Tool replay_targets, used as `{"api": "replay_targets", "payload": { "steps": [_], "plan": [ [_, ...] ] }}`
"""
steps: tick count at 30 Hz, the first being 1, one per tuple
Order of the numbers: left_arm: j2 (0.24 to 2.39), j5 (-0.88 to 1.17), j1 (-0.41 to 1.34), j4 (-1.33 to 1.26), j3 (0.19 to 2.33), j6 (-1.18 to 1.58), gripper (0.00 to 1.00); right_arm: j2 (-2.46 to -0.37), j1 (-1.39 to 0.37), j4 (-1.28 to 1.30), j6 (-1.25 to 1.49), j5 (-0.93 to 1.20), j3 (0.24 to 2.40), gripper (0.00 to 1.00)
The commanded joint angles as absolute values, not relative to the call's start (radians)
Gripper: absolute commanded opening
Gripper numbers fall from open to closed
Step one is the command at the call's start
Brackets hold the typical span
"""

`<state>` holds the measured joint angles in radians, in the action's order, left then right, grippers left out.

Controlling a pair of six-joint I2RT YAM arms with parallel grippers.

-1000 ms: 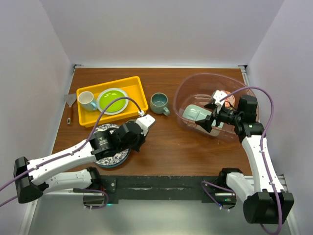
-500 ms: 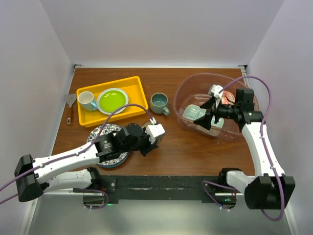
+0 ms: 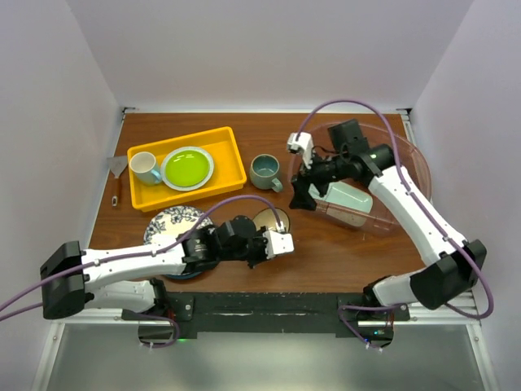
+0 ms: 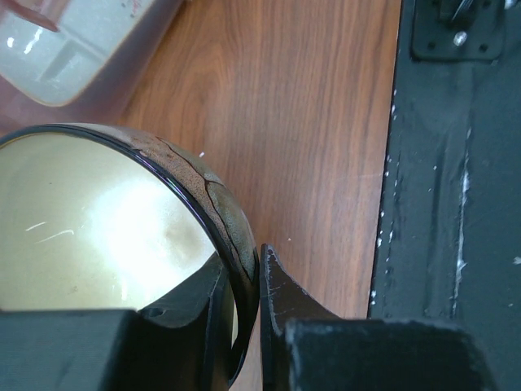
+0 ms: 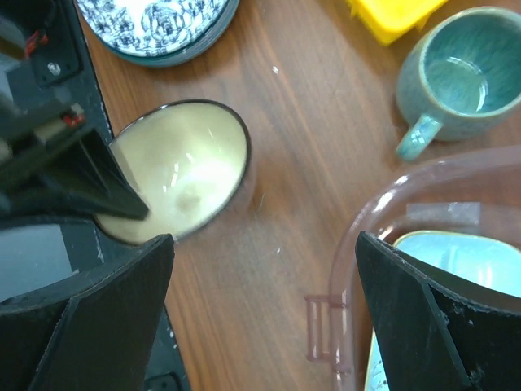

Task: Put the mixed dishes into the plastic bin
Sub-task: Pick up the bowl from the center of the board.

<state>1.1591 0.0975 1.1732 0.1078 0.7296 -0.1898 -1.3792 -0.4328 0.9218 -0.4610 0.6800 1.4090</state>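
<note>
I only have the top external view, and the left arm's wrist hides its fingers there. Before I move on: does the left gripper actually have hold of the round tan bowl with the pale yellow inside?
Observer: Yes. In the left wrist view the left gripper is shut on the dark rim of the round tan bowl, one finger inside and one outside.
Operator: Is the right gripper carrying anything near the clear plastic bin?
Observer: No. The right wrist view shows the right gripper wide open and empty, over the wooden table between the bowl and the bin's rim.
</note>
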Motion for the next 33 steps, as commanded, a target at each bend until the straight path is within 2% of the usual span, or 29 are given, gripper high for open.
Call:
{"api": "replay_targets", "payload": {
  "steps": [1,7,12,15,16,17,18,20,21,22,23,25,26,28,29,30,31,33],
  "plan": [
    [1.177,0.005,1.215,-0.002,0.845,-0.294,0.0,-1.443,-0.549,0.988,-0.371,0.448,1.502,0.97],
    [1.184,-0.084,1.247,0.064,0.887,-0.314,0.0,-1.52,-0.655,1.016,-0.37,0.308,1.532,0.94],
    [1.203,-0.143,1.255,0.116,0.933,-0.328,0.0,-1.577,-0.732,1.025,-0.385,0.189,1.545,0.81],
    [1.219,-0.179,1.259,0.15,0.957,-0.333,0.0,-1.589,-0.755,1.031,-0.397,0.135,1.558,0.61],
    [1.224,-0.192,1.261,0.169,0.966,-0.334,0.0,-1.592,-0.758,1.034,-0.399,0.13,1.56,0.52],
    [1.227,-0.202,1.262,0.175,0.971,-0.334,0.0,-1.592,-0.761,1.035,-0.4,0.129,1.565,0.3],
    [1.229,-0.218,1.262,0.181,0.976,-0.336,0.0,-1.594,-0.761,1.037,-0.4,0.129,1.574,0.17],
    [1.233,-0.235,1.266,0.196,0.991,-0.334,0.0,-1.591,-0.762,1.035,-0.4,0.136,1.581,0.0],
    [1.232,-0.244,1.266,0.201,0.996,-0.334,0.0,-1.588,-0.762,1.034,-0.397,0.143,1.591,0.0],
    [1.23,-0.251,1.266,0.202,1.003,-0.328,0.05,-1.58,-0.762,1.032,-0.397,0.161,1.595,0.0],
    [1.227,-0.258,1.266,0.202,1.008,-0.316,0.2,-1.575,-0.761,1.037,-0.396,0.178,1.6,0.0],
    [1.213,-0.281,1.266,0.19,1.009,-0.296,0.36,-1.562,-0.758,1.04,-0.396,0.21,1.614,0.0],
    [1.203,-0.285,1.266,0.184,1.006,-0.288,0.51,-1.556,-0.753,1.042,-0.397,0.23,1.617,0.0],
    [1.152,-0.288,1.266,0.14,0.976,-0.27,0.68,-1.545,-0.717,1.045,-0.4,0.285,1.631,0.0],
    [1.129,-0.291,1.266,0.111,0.953,-0.264,0.85,-1.53,-0.701,1.048,-0.402,0.34,1.635,0.0],
    [1.103,-0.301,1.266,0.088,0.934,-0.252,0.96,-1.517,-0.66,1.045,-0.405,0.368,1.641,0.0],
    [1.05,-0.314,1.266,0.045,0.898,-0.239,1.0,-1.508,-0.635,1.046,-0.406,0.399,1.644,0.0],
    [0.97,-0.324,1.264,0.015,0.867,-0.226,1.0,-1.464,-0.562,1.032,-0.405,0.477,1.647,0.0]
  ]
}}
